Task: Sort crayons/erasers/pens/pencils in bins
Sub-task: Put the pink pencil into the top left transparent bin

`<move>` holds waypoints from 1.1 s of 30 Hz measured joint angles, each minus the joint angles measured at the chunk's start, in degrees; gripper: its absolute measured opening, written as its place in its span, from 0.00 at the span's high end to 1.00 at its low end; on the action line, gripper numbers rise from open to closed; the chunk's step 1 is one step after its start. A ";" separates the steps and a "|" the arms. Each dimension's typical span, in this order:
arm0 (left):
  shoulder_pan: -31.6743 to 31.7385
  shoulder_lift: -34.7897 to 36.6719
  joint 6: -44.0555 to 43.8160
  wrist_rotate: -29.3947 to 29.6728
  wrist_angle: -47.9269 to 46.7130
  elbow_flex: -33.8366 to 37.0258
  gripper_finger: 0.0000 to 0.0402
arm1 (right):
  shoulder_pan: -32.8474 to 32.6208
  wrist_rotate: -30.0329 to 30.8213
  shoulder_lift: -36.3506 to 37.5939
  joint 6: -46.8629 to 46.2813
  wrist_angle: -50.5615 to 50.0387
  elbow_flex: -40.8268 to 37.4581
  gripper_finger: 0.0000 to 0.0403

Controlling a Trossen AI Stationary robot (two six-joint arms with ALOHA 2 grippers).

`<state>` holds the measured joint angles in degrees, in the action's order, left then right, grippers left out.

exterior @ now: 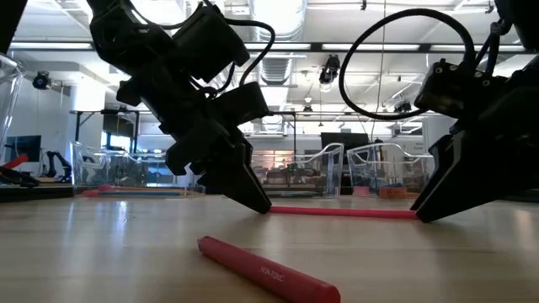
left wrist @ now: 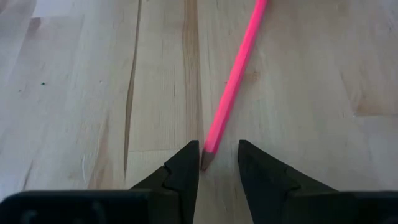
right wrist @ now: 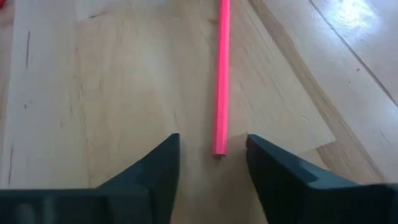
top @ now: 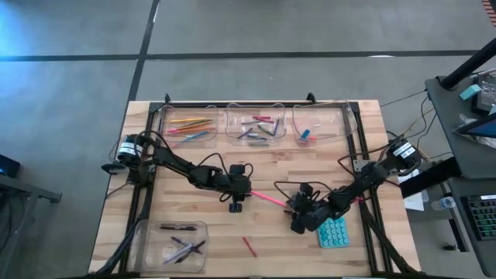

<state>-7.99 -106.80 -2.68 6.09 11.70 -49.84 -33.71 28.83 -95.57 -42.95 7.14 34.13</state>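
A long pink pencil (top: 269, 198) lies flat on the wooden table (top: 194, 209), between my two grippers. My left gripper (left wrist: 217, 165) stands open at the pencil's sharpened tip, fingers slanting down, one on each side of it. My right gripper (right wrist: 214, 158) stands open at the pencil's blunt end (right wrist: 219, 149), a finger on each side, clear of it. In the low view the pencil (exterior: 337, 211) runs from the left gripper (exterior: 257, 202) to the right gripper (exterior: 421, 212). A red crayon (top: 249, 246) lies loose nearer the front edge. My left gripper has a finger on each side of the pencil's sharpened tip (left wrist: 207, 158). The tip lies right beside one finger (left wrist: 185, 167), and I cannot tell whether they touch. The pencil rests flat on the table.
Three clear bins stand along the far edge: one with pencils (top: 190, 124), one with short sticks (top: 256, 125), one with erasers (top: 318, 128). A fourth bin with dark pens (top: 174, 244) sits near left. A teal bumpy pad (top: 333, 231) lies beside the right gripper.
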 joint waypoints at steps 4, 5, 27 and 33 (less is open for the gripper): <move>0.00 0.00 0.00 0.02 0.00 0.00 0.76 | -0.03 -0.55 -0.35 0.16 0.01 0.00 0.69; 0.00 0.00 0.00 0.02 0.00 0.00 0.76 | -0.03 -0.59 -0.52 0.03 -0.03 0.00 0.71; -0.43 -0.07 0.26 -1.24 0.99 0.11 0.67 | -0.05 -0.10 -0.07 3.95 -1.20 2.59 0.98; -0.55 -0.09 0.31 -1.25 1.00 -0.02 0.60 | -0.03 0.10 -0.07 5.08 -1.26 3.48 0.98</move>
<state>-8.54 -106.89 -2.37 4.84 12.71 -49.87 -33.74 28.93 -95.64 -37.87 5.88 37.61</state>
